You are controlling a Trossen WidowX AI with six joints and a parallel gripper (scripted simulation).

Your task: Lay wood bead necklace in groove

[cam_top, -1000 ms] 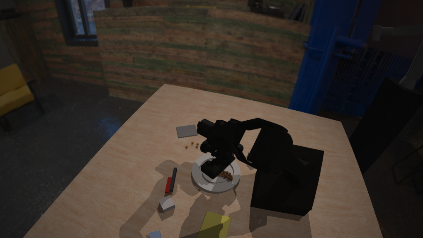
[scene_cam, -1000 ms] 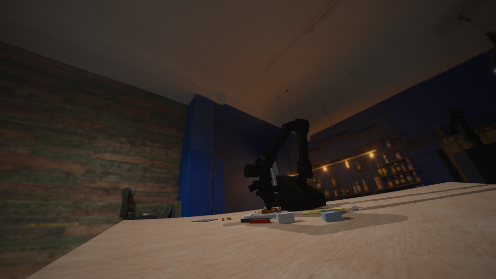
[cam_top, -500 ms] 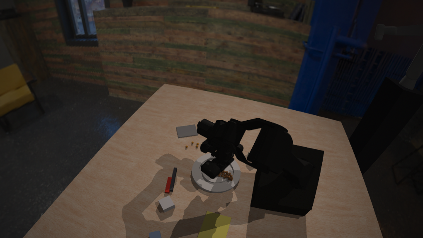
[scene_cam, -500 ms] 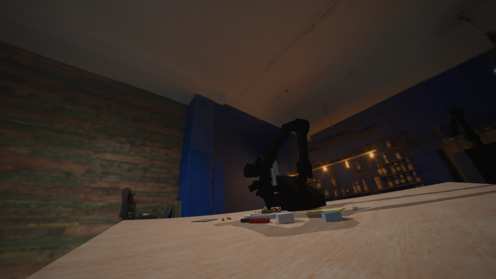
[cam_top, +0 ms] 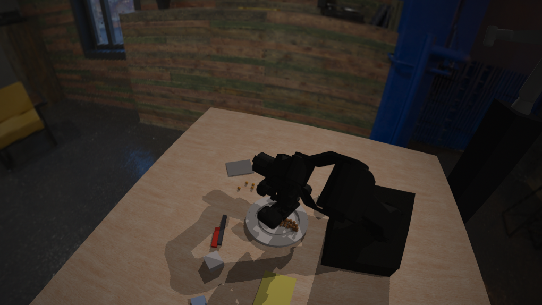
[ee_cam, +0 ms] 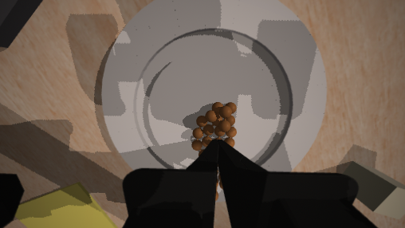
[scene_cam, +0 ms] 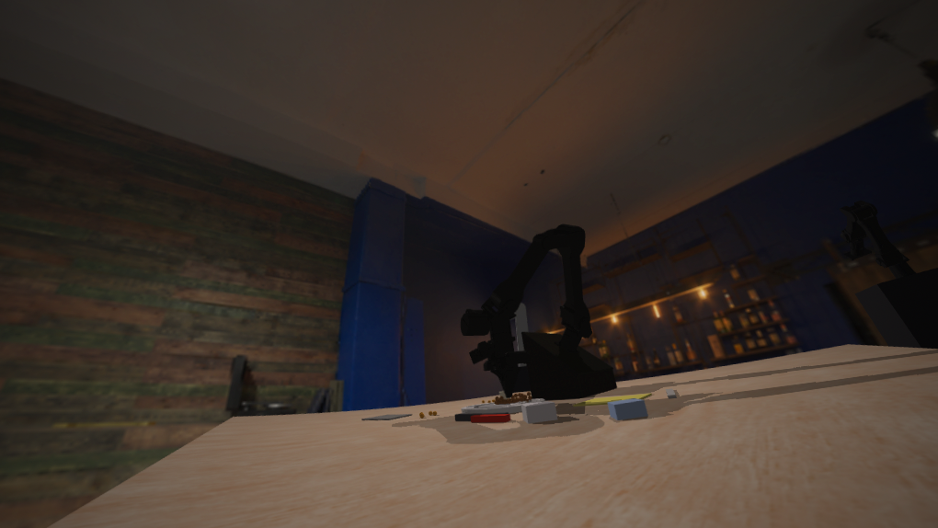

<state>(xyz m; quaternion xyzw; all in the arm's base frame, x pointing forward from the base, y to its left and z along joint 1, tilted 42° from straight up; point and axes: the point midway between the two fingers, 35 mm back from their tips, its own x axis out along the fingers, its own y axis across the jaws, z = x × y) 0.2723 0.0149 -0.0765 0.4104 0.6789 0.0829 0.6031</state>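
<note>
The round pale grey bead board (cam_top: 280, 241) (scene_cam: 472, 408) (ee_cam: 239, 12) lies on the table, its ring groove plain in the wrist view. The brown wood bead necklace (cam_top: 290, 224) (scene_cam: 518, 397) (ee_cam: 225, 126) is bunched in a small heap on the inner disc. Its near part runs under my fingers toward the board's near edge, across the groove. Most of the groove holds no beads. My gripper (ee_cam: 217, 144) is shut, low over the heap, with its tips together among the beads. No bead shows between the tips; whether they pinch the cord is hidden.
Small amber beads (cam_top: 238, 188) (scene_cam: 421, 415) and a flat grey plate (cam_top: 239, 168) lie beyond the board. A red block (cam_top: 215, 238), black bar (cam_top: 222, 229), white block (cam_top: 213, 260) and blue block (cam_top: 198, 301) lie left of it; a yellow sheet (cam_top: 278, 290) (ee_cam: 60, 209) lies nearer.
</note>
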